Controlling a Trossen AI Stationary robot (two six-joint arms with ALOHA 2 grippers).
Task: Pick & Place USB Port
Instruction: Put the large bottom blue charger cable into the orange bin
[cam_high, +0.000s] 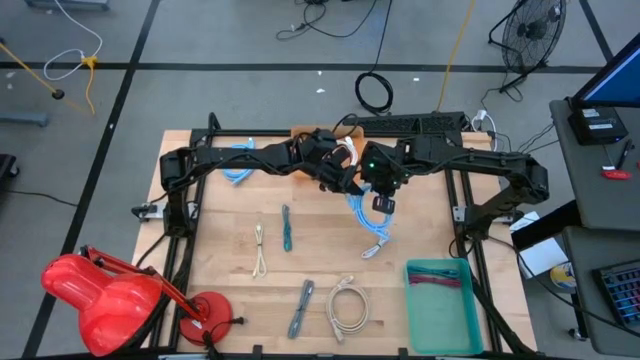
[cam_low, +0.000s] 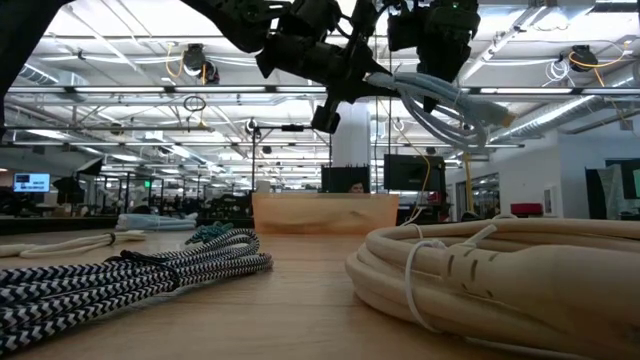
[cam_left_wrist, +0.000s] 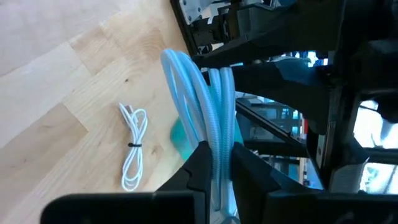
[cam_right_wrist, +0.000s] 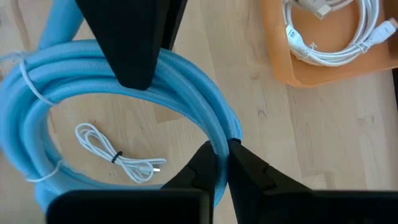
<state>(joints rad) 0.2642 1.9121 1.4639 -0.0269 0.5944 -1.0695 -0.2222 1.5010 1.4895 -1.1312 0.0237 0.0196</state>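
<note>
Nearest you, a thick cream cable coil (cam_low: 520, 265) and a braided black-white cable (cam_low: 140, 275) lie on the table (cam_high: 230, 300). Mid-table, raised off the wood, you have the light blue cable bundle (cam_high: 372, 225) pinched by both arms: right gripper (cam_right_wrist: 221, 163) clenched on its loop, left gripper (cam_left_wrist: 217, 163) clenched on its strands. Beyond sits the orange tray (cam_right_wrist: 323, 71) holding white cables (cam_right_wrist: 329, 28).

We log a light blue cable (cam_right_wrist: 186, 81), orange tray (cam_right_wrist: 323, 71), teal bin (cam_high: 440, 310), black-and-white braided cable (cam_low: 130, 275), pale wood tabletop (cam_high: 230, 260).
</note>
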